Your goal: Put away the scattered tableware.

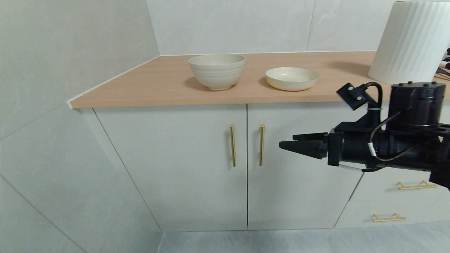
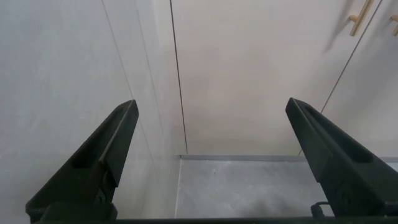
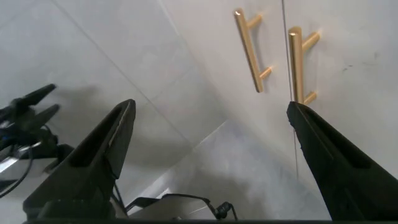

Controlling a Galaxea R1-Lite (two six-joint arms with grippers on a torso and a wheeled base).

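**Inspector:** Location of the items?

**Assessor:** Both stand on the tabletop (image 1: 158, 84), well apart from each other. The deep ribbed bowl (image 1: 217, 71) is toward the left corner, upright. The shallow dish (image 1: 291, 78) is to its right, nearer the front edge. The cabinet doors (image 1: 197, 165) beneath are closed, their brass handles (image 1: 233, 146) side by side.

**Inspector:** State of the hands?

**Assessor:** The right hand (image 1: 287, 140) hangs in front of the right door, below tabletop level and near the handles. Its wrist view shows the fingers spread wide and holding nothing. The left hand (image 2: 211, 109) is likewise released and empty, facing the closed left cabinet door.

**Inspector:** Handling assessment?

**Assessor:** Both pieces look like glazed ceramic: rigid, smooth, probably slippery, and liable to chip or break if knocked or dropped. I judge the bowl the heavier. It is best taken at the rim, one finger inside and one outside the wall. The dish is low, with a thin sloping lip, so there is little to pinch. Take the near rim from above at a slight angle, with a firm hold.

**Inspector:** Risk?

**Assessor:** Pushing the dish along the tabletop instead of gripping it.
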